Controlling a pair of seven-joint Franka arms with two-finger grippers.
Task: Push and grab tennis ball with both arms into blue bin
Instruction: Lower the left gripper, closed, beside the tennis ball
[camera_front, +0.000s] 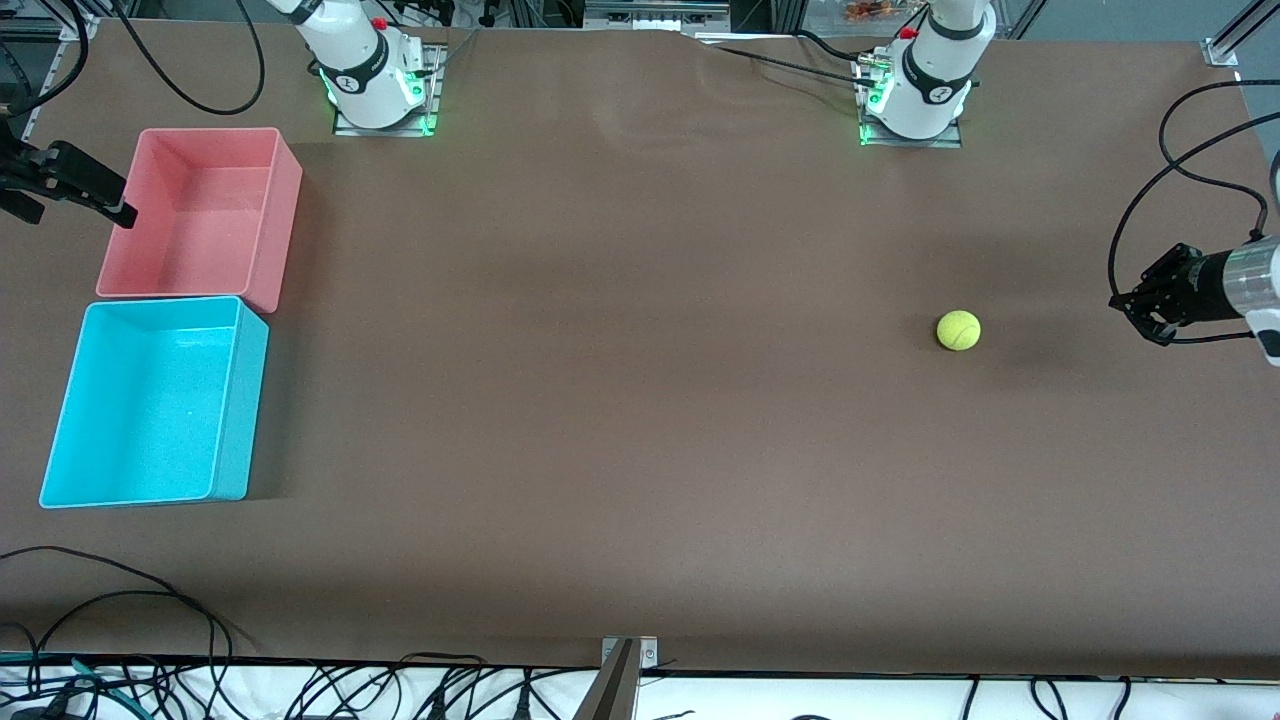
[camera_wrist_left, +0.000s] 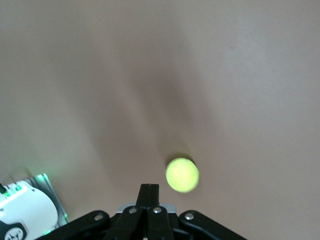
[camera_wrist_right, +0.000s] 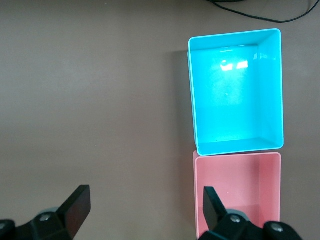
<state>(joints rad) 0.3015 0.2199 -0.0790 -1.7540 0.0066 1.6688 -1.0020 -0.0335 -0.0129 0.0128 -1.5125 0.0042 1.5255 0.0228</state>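
The yellow-green tennis ball (camera_front: 958, 330) lies on the brown table toward the left arm's end; it also shows in the left wrist view (camera_wrist_left: 182, 175). My left gripper (camera_front: 1130, 303) is shut and empty, a short gap from the ball on the side of the table's left-arm end; its fingers (camera_wrist_left: 150, 192) are pressed together. The blue bin (camera_front: 62, 420) stands empty at the right arm's end, also seen in the right wrist view (camera_wrist_right: 192, 95). My right gripper (camera_front: 78, 200) is open and empty, up by the pink bin; it shows in its wrist view (camera_wrist_right: 145, 202).
A pink bin (camera_front: 285, 215) of the same shape stands touching the blue bin, farther from the front camera; it also shows in the right wrist view (camera_wrist_right: 237, 159). Cables (camera_front: 120, 610) lie along the table's front edge. A wide stretch of table separates ball and bins.
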